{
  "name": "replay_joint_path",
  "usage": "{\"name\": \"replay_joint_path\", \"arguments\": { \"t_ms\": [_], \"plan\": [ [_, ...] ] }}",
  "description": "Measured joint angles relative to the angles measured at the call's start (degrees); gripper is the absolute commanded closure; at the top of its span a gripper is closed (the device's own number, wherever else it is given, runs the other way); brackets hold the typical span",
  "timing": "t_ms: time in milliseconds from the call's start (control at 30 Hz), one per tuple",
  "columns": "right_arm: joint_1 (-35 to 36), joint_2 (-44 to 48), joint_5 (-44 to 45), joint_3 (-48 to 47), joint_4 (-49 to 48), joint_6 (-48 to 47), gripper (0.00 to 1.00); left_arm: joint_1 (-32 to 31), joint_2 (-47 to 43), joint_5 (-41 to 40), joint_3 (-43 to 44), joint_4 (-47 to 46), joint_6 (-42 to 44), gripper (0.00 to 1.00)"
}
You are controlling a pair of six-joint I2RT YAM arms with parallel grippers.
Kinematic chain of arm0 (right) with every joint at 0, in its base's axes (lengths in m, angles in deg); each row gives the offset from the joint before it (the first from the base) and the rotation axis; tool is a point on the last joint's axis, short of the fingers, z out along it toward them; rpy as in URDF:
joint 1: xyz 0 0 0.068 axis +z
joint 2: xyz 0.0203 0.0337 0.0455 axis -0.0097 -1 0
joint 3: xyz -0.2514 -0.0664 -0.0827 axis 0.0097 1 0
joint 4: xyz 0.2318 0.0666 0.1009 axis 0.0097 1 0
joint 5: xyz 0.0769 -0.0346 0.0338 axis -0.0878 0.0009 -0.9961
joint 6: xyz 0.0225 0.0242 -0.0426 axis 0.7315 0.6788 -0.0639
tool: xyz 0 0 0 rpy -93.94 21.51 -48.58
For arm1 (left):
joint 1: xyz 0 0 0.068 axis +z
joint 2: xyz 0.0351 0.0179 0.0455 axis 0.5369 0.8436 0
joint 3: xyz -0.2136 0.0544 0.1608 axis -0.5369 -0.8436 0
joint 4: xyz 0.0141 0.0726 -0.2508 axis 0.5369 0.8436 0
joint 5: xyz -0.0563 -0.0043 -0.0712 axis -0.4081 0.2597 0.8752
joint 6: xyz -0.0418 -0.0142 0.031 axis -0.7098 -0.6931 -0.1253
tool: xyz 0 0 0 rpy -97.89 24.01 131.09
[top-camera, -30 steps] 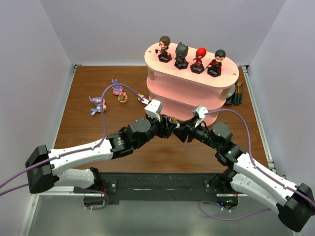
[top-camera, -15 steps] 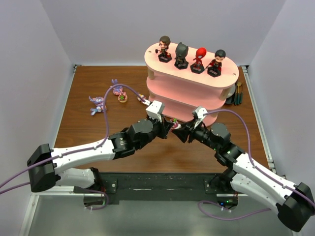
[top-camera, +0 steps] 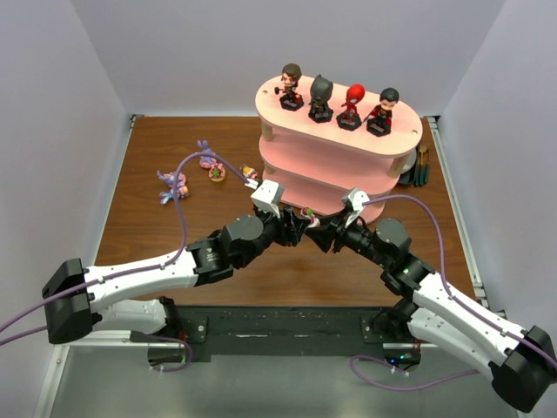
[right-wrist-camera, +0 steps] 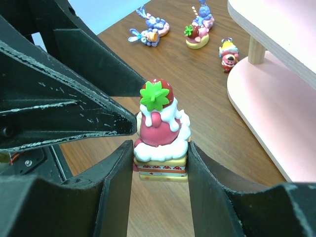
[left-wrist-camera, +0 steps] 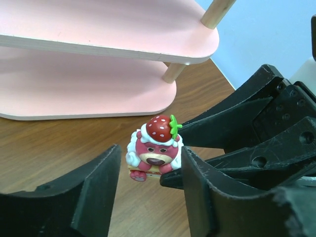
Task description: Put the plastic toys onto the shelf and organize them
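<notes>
A pink bear toy with a strawberry on its head [right-wrist-camera: 162, 133] sits on a cake base, and my right gripper [right-wrist-camera: 160, 158] is shut on that base well above the table. My left gripper [left-wrist-camera: 149, 163] faces it from the other side. It is open, its fingers apart from the toy [left-wrist-camera: 154, 148]. From above, the toy [top-camera: 307, 213] hangs in front of the shelf [top-camera: 339, 161]. Brown-haired [top-camera: 291, 85], black-masked [top-camera: 321, 96], red-masked [top-camera: 352, 104] and black-haired [top-camera: 383, 111] figures stand on the top board. Purple creatures [top-camera: 172, 185] [top-camera: 207, 155] and two tiny toys [top-camera: 216, 172] [top-camera: 250, 172] lie on the table to the left.
Dark pens [top-camera: 420, 165] lie behind the shelf's right end. White walls close the table on three sides. The shelf's lower pink boards [left-wrist-camera: 98, 29] [right-wrist-camera: 276, 98] are close beyond both grippers. The two arms meet tip to tip in front of the shelf.
The left wrist has shifted slightly left and back from the toy. The right gripper has kept the toy in the same place.
</notes>
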State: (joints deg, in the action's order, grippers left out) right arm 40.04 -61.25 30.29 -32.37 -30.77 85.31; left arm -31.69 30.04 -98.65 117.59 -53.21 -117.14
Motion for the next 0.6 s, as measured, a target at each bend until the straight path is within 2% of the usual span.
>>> {"name": "replay_joint_path", "arguments": {
  "t_ms": [167, 300, 433, 600],
  "plan": [
    [0.0, 0.0, 0.0, -0.02, 0.0, 0.0, 1.0, 0.0, -0.04, -1.33, -0.09, -0.09, -0.9, 0.29],
    [0.0, -0.09, -0.15, -0.02, -0.02, 0.0, 1.0, 0.0, 0.2, -2.49, -0.04, 0.28, -1.66, 0.28],
    [0.0, -0.26, -0.42, -0.02, -0.2, 0.0, 1.0, 0.0, 2.05, -2.8, 0.66, 0.81, -2.89, 0.29],
    [0.0, -0.66, -0.9, -0.02, -0.39, -0.02, 1.0, 0.02, 4.44, -3.04, 1.99, 0.94, -4.42, 0.39]
  ]
}}
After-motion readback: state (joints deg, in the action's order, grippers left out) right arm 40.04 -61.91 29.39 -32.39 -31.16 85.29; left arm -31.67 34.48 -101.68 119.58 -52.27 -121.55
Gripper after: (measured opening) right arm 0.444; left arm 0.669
